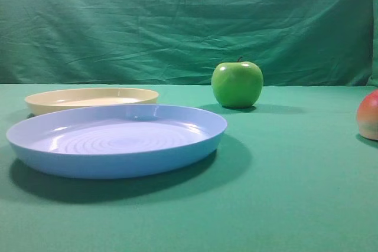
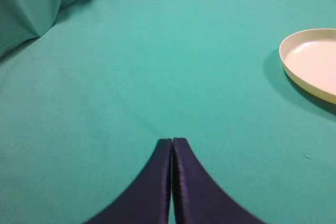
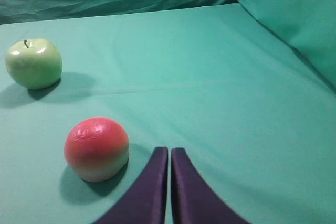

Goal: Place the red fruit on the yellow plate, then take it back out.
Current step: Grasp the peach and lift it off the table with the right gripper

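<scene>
The red fruit (image 3: 96,148) sits on the counter just left of the clenched, empty right tool (image 3: 169,151). Grasping has not begun; next, that tool likely opens and shifts left.

Appearing as a staged robot test bench rather than a home or kitchen. Showing a table (image 1: 295,205) covered in plain green cloth, with a wrinkled green cloth backdrop (image 1: 177,22) hanging behind and closing off the surroundings. Displaying only plastic props: blue plate (image 1: 118,140), yellow plate (image 1: 88,100), green apple (image 1: 237,84), red fruit (image 3: 96,148).
</scene>
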Controlling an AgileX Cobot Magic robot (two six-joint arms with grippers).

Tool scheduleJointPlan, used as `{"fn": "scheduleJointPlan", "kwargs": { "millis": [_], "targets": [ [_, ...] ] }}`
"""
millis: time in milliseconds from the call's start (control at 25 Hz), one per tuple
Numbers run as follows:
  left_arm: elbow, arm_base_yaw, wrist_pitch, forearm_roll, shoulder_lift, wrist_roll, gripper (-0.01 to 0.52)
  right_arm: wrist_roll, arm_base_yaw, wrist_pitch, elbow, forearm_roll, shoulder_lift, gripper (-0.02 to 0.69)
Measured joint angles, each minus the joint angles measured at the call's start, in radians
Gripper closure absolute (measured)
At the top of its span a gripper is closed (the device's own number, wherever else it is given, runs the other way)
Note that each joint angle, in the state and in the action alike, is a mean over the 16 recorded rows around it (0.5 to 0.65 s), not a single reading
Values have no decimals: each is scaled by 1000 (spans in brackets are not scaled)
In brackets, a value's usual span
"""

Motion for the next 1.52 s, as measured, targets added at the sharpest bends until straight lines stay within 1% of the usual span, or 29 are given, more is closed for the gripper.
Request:
{"fn": "scheduleJointPlan", "kwargs": {
  "millis": [1080, 1520],
  "targets": [
    [0, 0, 0, 0, 0, 0, 514, 0, 0, 0, 0, 1, 0, 665],
    [0, 0, 0, 0, 0, 0, 514, -29, 0, -12, -24, 50, 0, 665]
  ]
}}
